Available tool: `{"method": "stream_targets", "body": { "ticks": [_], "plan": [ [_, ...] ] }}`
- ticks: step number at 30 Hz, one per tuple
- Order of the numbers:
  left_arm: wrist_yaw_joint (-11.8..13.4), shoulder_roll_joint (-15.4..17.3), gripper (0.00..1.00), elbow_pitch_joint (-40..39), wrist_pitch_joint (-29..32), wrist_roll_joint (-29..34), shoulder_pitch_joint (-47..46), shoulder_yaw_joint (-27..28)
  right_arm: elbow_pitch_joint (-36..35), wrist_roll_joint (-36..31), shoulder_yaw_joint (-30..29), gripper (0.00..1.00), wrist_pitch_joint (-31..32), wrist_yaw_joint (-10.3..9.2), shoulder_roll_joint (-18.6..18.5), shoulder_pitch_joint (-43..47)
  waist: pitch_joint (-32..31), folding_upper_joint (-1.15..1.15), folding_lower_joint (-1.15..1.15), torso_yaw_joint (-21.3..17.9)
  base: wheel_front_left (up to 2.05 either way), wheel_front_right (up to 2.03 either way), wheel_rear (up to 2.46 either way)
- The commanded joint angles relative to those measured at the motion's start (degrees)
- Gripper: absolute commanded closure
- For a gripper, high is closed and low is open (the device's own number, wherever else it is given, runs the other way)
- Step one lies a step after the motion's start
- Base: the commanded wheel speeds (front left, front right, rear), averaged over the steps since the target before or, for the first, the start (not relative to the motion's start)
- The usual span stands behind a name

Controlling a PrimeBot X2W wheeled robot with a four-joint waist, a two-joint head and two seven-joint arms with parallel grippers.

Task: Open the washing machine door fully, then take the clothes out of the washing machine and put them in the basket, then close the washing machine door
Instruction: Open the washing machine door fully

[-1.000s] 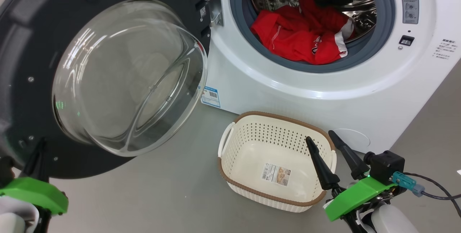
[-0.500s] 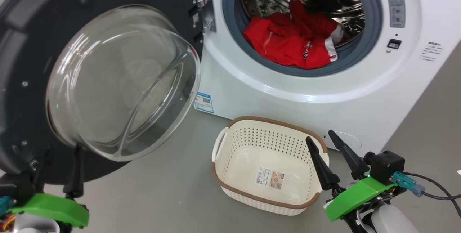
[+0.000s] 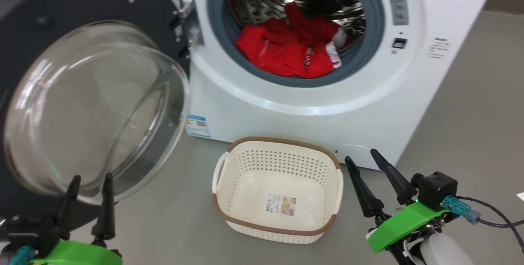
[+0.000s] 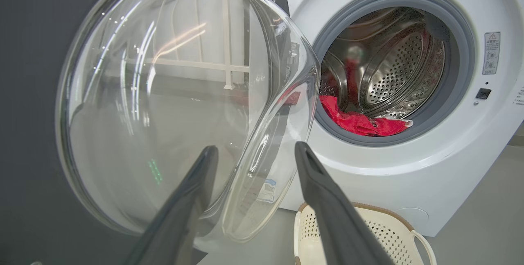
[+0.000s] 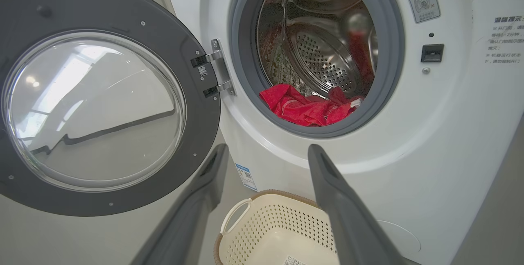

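Down at the lower right of the head view, your right gripper (image 3: 360, 156) hangs empty. Its two long dark fingers are parted to a moderate gap, just beside the right handle of the small cream-white perforated plastic basket (image 3: 282, 140) with the brown woven-look rim. That basket stands on the grey floor (image 3: 450, 134) close before the foot of the big white front-loading washing machine (image 3: 286, 105), holding nothing but its paper label.

The bright red clothes (image 3: 286, 50) with white trim lie heaped low in the perforated steel drum (image 3: 262, 3), their front edge spilling onto the grey rubber gasket (image 3: 299, 81). From your right gripper they sit up, forward and a little to the left, with nothing in between. The heap's long axis runs side to side across the opening.

Your left gripper (image 3: 92, 178) is empty too, fingers likewise apart. It points at the large round washing machine door (image 3: 90, 113) with the glossy black rim, whose bulging clear glass bowl stands between it and the opening. The door is swung wide on its left hinge, so I judge the opening step done.

The right arm is nearer and has the clear line, so the reach looks like one for that arm. Go in over the gasket lip and close across the heap's short way, near the front edge. The cloth may drag on the rubber as it comes out.
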Motion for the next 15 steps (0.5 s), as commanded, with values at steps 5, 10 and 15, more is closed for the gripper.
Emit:
{"method": "stream_targets", "body": {
  "ticks": [5, 10, 15],
  "plan": [
    [1.4, 0.4, 0.0, -3.6, -0.5, 1.1, 0.1, 2.1, -1.5, 0.4, 1.9, 0.0, -0.7, 0.09, 0.0, -0.8, -0.4, 0.0, 0.0, -4.7, 0.0, 0.0, 0.0],
    [1.2, -0.5, 0.0, -4.4, -0.5, 1.6, 1.4, 1.8, -1.5, 0.4, 2.3, 0.0, -0.7, 0.09, -0.6, -1.2, -0.2, 0.0, 0.0, -8.8, 0.0, 0.0, 0.0],
    [0.6, -2.0, 0.0, -5.3, -0.5, 2.2, 2.3, 2.7, -1.6, 0.3, 2.5, 0.0, -0.7, 0.09, -1.0, -1.4, -0.2, 0.0, 0.0, -12.0, 0.0, 0.0, 0.0]
  ]
}}
